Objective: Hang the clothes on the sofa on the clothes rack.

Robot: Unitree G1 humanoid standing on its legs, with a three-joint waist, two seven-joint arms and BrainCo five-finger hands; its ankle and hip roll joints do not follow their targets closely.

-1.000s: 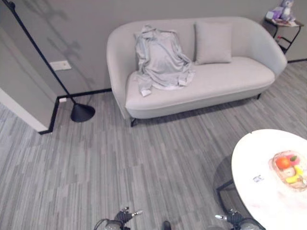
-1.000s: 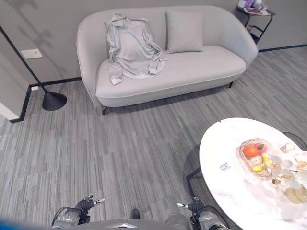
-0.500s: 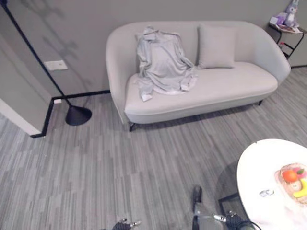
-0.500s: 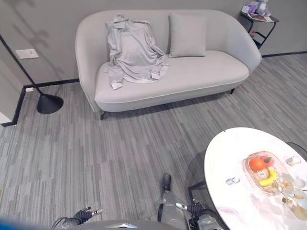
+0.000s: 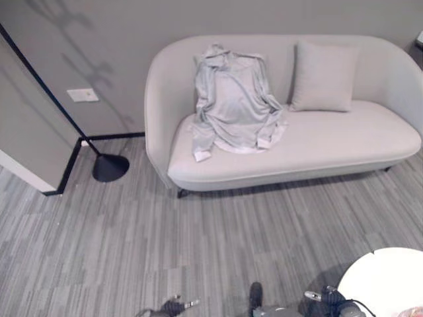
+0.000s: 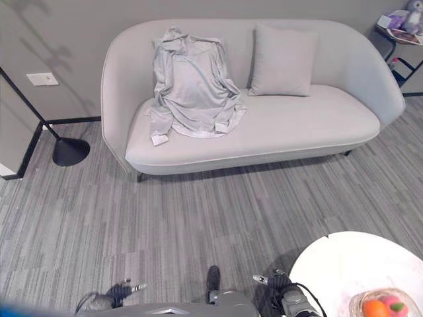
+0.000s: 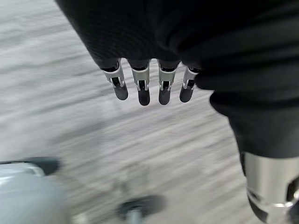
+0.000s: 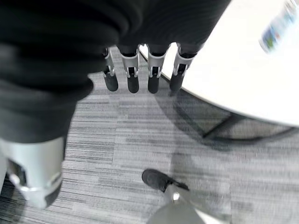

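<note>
A light grey long-sleeved garment (image 5: 232,102) lies draped over the backrest and seat at the left end of a pale grey sofa (image 5: 330,148), across the floor from me. My left hand (image 7: 142,91) hangs low over the grey striped floor, fingers straight and holding nothing; it also peeks in at the bottom edge of the eye views as the left hand (image 5: 173,306). My right hand (image 8: 133,79) hangs the same way, open and empty, beside the edge of a white round table (image 8: 233,60).
A grey cushion (image 5: 324,76) leans on the sofa's back right of the garment. A thin black pole on a round base (image 5: 110,168) stands left of the sofa. The white table (image 6: 350,264) with a fruit bowl (image 6: 383,307) is at my lower right. A small side table (image 6: 400,30) stands far right.
The whole picture has shifted: the sofa now looks closer and the table has slid towards the lower right corner. Both hands hang as before.
</note>
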